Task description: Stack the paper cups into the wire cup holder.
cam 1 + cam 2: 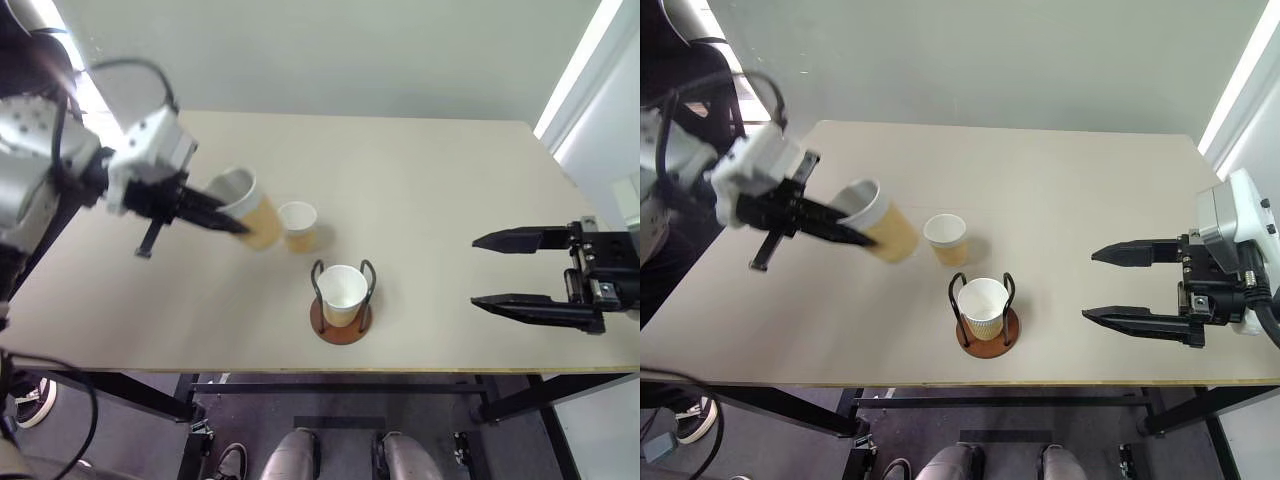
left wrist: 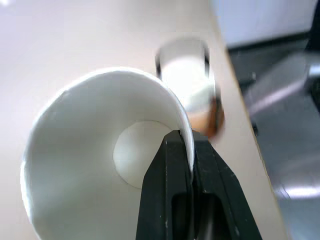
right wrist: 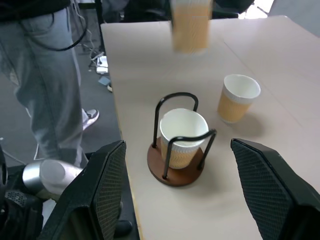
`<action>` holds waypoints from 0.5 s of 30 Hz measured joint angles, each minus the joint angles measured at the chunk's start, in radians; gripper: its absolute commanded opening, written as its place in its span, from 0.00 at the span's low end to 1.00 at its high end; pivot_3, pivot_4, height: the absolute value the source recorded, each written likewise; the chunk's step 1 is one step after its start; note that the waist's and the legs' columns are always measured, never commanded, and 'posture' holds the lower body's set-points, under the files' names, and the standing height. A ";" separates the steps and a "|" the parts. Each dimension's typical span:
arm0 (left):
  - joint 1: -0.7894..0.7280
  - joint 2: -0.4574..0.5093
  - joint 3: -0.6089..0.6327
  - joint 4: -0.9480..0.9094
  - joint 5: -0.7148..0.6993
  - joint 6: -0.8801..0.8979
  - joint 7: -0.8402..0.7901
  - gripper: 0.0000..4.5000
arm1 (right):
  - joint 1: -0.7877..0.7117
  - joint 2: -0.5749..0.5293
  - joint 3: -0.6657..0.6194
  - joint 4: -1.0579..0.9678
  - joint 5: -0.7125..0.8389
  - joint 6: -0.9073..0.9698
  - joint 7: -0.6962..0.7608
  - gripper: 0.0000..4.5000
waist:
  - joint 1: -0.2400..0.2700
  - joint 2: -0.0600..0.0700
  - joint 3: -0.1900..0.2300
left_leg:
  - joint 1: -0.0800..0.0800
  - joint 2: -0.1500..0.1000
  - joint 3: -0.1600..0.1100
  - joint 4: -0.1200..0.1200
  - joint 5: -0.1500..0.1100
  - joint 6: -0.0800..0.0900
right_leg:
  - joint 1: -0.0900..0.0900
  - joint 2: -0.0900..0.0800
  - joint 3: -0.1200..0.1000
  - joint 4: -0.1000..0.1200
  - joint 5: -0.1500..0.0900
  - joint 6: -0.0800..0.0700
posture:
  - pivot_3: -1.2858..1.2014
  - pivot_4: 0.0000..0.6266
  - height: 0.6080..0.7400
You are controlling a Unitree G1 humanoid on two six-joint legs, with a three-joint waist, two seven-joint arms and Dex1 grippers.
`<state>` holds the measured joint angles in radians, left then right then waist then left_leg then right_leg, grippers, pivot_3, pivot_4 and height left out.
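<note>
My left gripper is shut on the rim of a paper cup, which hangs tilted above the table, left of the others. The left wrist view looks into that cup, with one finger inside its wall and one outside. A second paper cup stands upright on the table beside it. A third cup sits inside the wire cup holder, between its two black loops on the reddish-brown base. My right gripper is open, far right of the holder, with nothing between its fingers.
The pale table carries nothing else. Its front edge runs just below the holder. In the right wrist view a person in grey trousers stands beside the table's edge.
</note>
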<state>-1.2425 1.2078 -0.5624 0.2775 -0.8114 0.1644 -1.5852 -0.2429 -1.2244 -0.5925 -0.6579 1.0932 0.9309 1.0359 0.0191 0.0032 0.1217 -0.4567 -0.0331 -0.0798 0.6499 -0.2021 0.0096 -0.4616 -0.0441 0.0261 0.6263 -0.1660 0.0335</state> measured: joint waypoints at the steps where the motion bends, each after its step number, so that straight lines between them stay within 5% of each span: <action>1: -0.040 -0.023 -0.043 0.006 -0.031 -0.003 0.000 0.00 | 0.026 -0.004 -0.018 -0.008 -0.020 -0.002 0.008 0.76 | 0.000 0.000 0.000 | 0.000 0.000 0.000 0.000 0.000 0.000 | 0.001 0.000 0.000 0.000 0.000 0.002 | 0.52 0.24 1.00; 15: -0.272 -0.244 -0.514 0.112 -0.151 -0.244 0.000 0.00 | 0.175 -0.003 -0.292 -0.144 -0.026 0.084 -0.021 0.76 | 0.008 0.005 0.003 | -0.003 -0.003 0.000 0.018 -0.011 0.017 | 0.010 -0.001 0.002 -0.001 -0.007 0.018 | 0.52 0.24 1.00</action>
<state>-1.5146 0.9635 -1.0764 0.3900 -0.9626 -0.0801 -1.5851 -0.0682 -1.2278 -0.8842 -0.8018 1.0668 1.0147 1.0146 0.0271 0.0079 0.1243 -0.4593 -0.0364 -0.0803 0.6682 -0.2136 0.0268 -0.4520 -0.0448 0.0285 0.6249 -0.1735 0.0515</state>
